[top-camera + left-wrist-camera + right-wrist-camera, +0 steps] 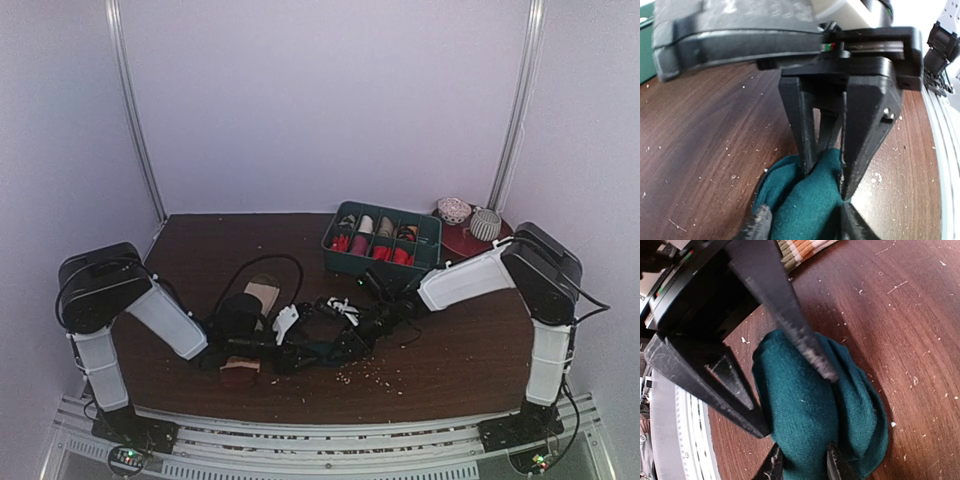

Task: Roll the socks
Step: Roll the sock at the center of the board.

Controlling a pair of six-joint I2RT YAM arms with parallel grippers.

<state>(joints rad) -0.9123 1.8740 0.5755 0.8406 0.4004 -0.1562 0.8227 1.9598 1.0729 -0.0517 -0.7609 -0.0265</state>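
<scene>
Toward the front edge of the brown wooden counter [705, 140], the plain dark teal fabric sock [860, 420] lies bunched, with the left gripper [829, 181] pinching a fold and the right gripper [795, 404] clamped across it; the beige striped fabric sock [800, 249] lies just beyond.

Dark teal fabric sock [850, 410]: plain knit, bunched into rounded, creased lump, no neat roll. Lump sits between jaws of right gripper [795, 404], one finger across top, other against side. Raised fold stands between jaws of left gripper [829, 182], both tips pressed into cloth.

Beige fabric sock with brown, maroon and cream stripes [262, 292]: lies flat, unrolled, outside both pairs of jaws. Striped edge near teal lump, not touching.
</scene>
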